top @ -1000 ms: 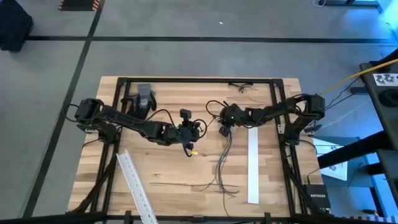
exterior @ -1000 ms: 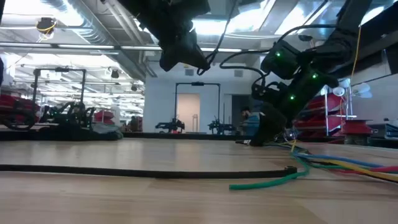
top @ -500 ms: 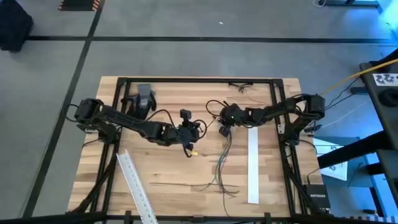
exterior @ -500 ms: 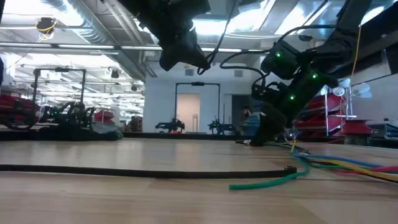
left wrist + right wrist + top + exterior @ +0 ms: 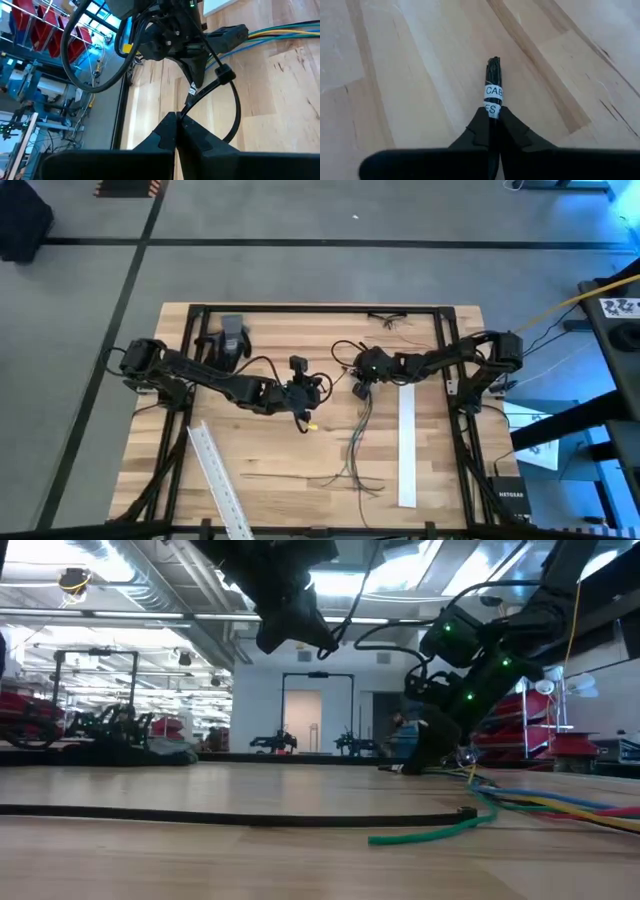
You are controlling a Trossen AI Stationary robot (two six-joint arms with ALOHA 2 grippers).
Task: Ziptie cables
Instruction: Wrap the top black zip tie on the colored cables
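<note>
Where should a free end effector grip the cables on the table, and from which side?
Probably the bunched stretch of the cables near the right end effector, from above, closing across the strands; farther off they splay flat.

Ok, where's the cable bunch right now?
High view: the cables trail from the right hand at table centre down toward the near edge, left of the white strip.

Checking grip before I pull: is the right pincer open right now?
No. In the right wrist view the right pincer is shut on a thin dark bundle of cables with a white label band.
</note>
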